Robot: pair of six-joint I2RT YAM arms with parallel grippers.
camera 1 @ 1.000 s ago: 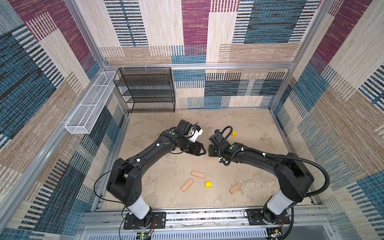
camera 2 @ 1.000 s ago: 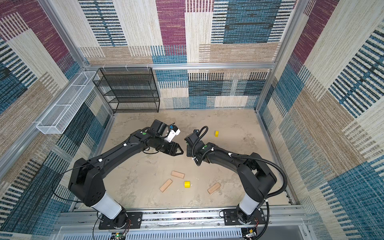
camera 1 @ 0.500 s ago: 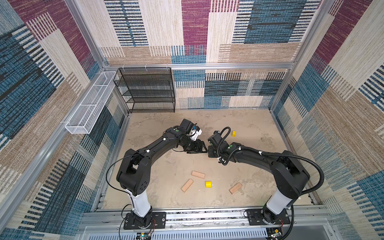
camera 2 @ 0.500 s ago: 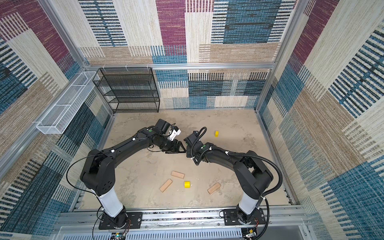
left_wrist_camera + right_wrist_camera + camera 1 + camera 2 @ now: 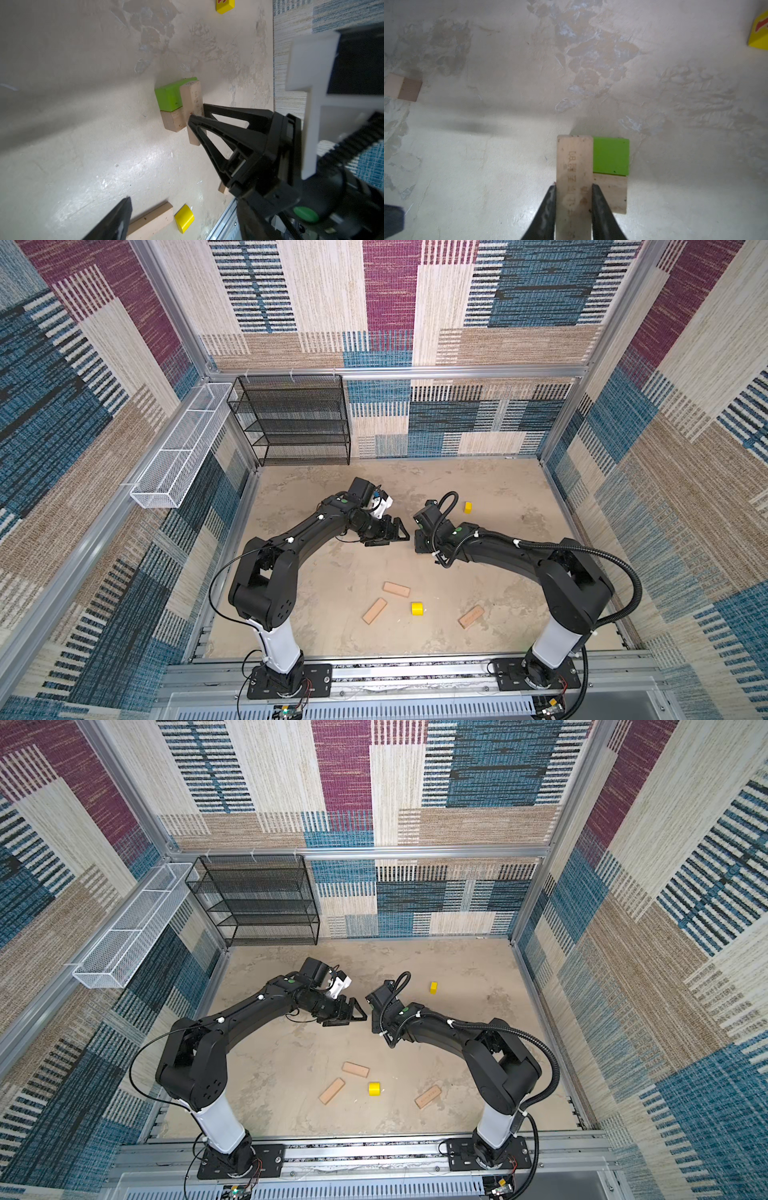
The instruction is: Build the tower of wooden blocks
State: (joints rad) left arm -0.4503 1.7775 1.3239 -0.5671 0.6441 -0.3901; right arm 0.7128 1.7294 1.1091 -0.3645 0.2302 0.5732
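Seeing left arm (image 5: pixel 249 1011) and right arm (image 5: pixel 440 1027) bending in from near rail, meeting mid-floor. Seeing left gripper (image 5: pixel 353 1020) lying sideways, fingers standing apart, tips just beside right gripper (image 5: pixel 377 1017). Not making out right jaws, sitting hidden under own wrist. Noting first tan plank (image 5: pixel 355 1069) lying flat near front, second tan plank (image 5: pixel 331 1091) lying angled just beside, third tan plank (image 5: pixel 428 1097) lying toward right arm's base. Spotting yellow piece (image 5: pixel 374 1088) sitting between planks, second yellow piece (image 5: pixel 433 987) sitting alone farther back. Seeing black mesh shelf (image 5: pixel 257 903) standing against back wall, white wire basket (image 5: pixel 129 932) hanging on side wall.
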